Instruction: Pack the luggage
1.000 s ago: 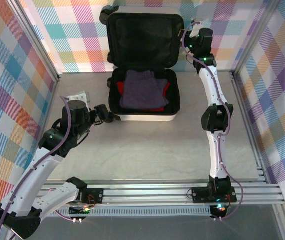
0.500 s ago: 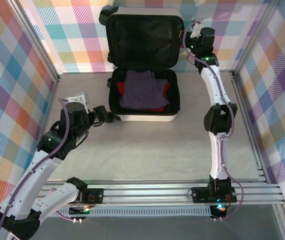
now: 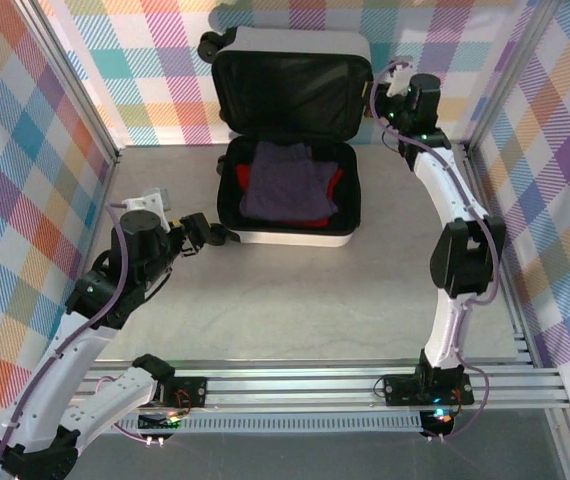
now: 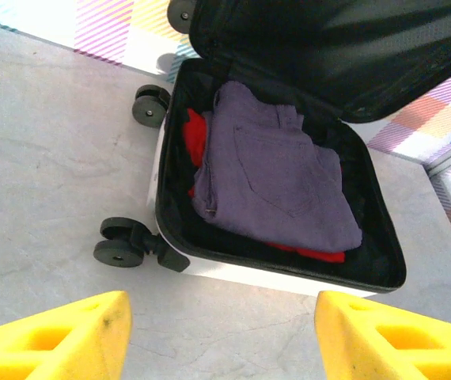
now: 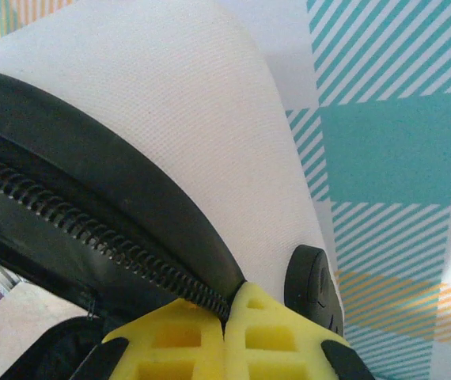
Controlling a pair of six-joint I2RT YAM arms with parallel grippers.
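Note:
The luggage [image 3: 290,238] lies open at the back of the table, its black-lined lid [image 3: 290,95] raised and leaning forward. A folded purple garment [image 3: 285,185] lies on top of red clothes [image 3: 336,180] in its lower half. My right gripper [image 3: 377,98] is shut, its tips against the lid's right rim. In the right wrist view the yellow fingertips [image 5: 229,313] meet at the zipper edge [image 5: 91,229] below the white shell [image 5: 170,119]. My left gripper [image 3: 223,236] is open and empty by the front left wheels [image 4: 119,249], over bare table [image 4: 221,332].
Plaid walls close in the left, back and right sides, with metal posts at the corners. An aluminium rail [image 3: 295,385] runs along the near edge. A black round foot [image 5: 312,285] sits on the lid's shell beside my right fingers.
The lid has tipped forward, showing more of its white shell. My right arm has swung outward to the right, the gripper staying at the lid's edge. The left arm shifted slightly left.

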